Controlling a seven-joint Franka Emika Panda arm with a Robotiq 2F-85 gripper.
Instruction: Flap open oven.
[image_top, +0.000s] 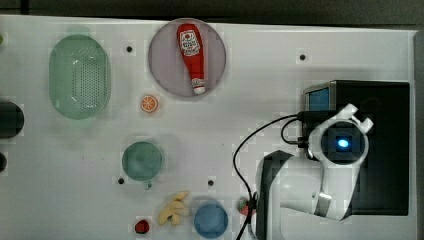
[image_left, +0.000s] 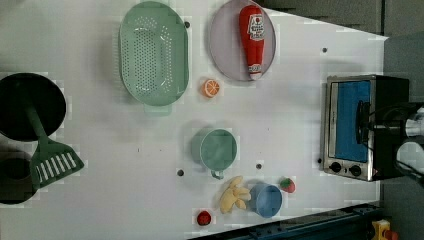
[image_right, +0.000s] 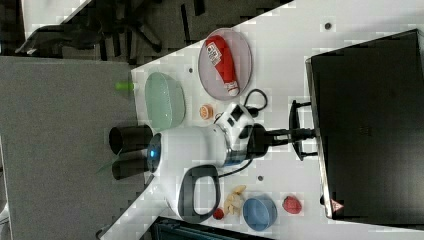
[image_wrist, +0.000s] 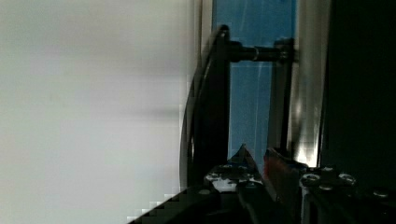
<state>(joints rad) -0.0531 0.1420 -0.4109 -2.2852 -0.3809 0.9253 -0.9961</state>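
Observation:
The oven (image_top: 382, 100) is a black box at the top view's right edge of the white table, with a silver front frame, two black knobs and a blue-tinted glass door (image_left: 350, 120). The door stands closed against the frame. My gripper (image_right: 302, 132) reaches the middle of the dark bar handle (image_right: 298, 112). In the wrist view the fingertips (image_wrist: 243, 158) stand close together right beside the handle bar (image_wrist: 217, 102), in front of the blue glass. The jaws are narrow and look shut on the handle. The white arm hangs over the oven's front.
On the table are a plate (image_top: 165, 75) with a ketchup bottle (image_top: 191, 57), a green colander (image_top: 80, 75), an orange slice (image_top: 149, 103), a green cup (image_top: 142, 161), bananas (image_top: 174, 209) and a blue cup (image_top: 210, 220). A black cable (image_top: 250, 145) loops beside the arm.

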